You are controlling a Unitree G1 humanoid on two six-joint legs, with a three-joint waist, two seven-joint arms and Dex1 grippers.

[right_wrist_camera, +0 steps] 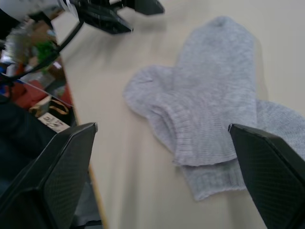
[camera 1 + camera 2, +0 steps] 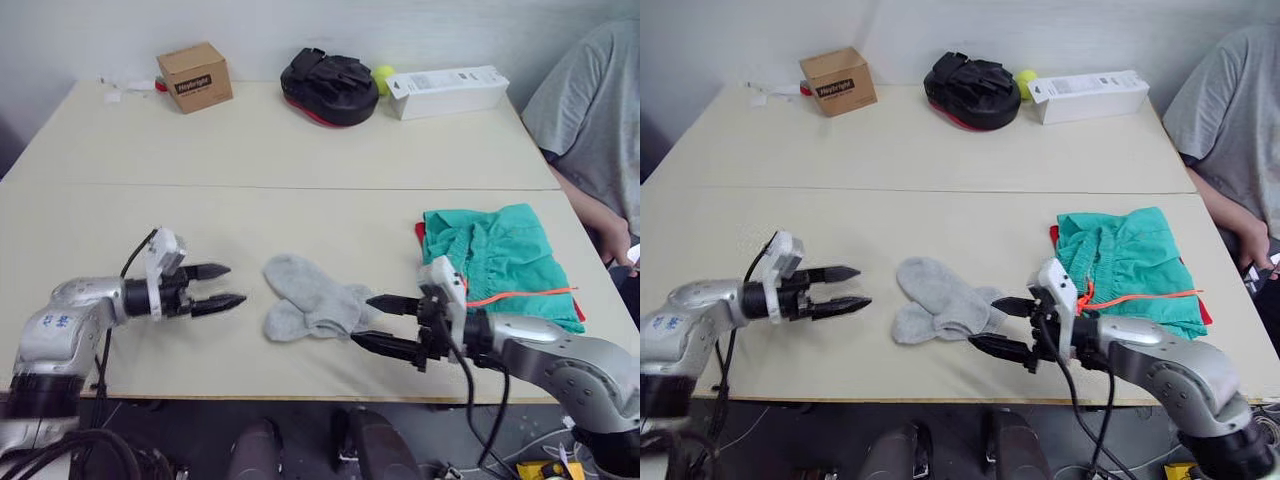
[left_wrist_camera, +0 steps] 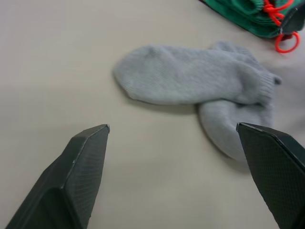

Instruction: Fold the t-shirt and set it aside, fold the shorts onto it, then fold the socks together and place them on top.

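Note:
Two light grey socks (image 2: 308, 298) lie overlapped near the table's front edge, one across the other. My left gripper (image 2: 222, 286) is open a little to their left, its tips pointing at them. On the other side, my right gripper (image 2: 375, 323) is open too, its fingertips close to the socks' cuffs. The teal-green shorts (image 2: 497, 257) lie folded at the right, orange drawstring (image 2: 520, 295) showing. A red edge of the t-shirt (image 2: 419, 233) peeks out from under them. The wrist views show the socks (image 3: 195, 83) (image 1: 209, 100) between open fingers.
At the back of the table (image 2: 300, 150) stand a cardboard box (image 2: 194, 76), a black bag (image 2: 330, 85), a yellow-green ball (image 2: 384, 75) and a long white box (image 2: 446, 90). A person in a grey shirt (image 2: 590, 110) sits at the right edge, arm beside the shorts.

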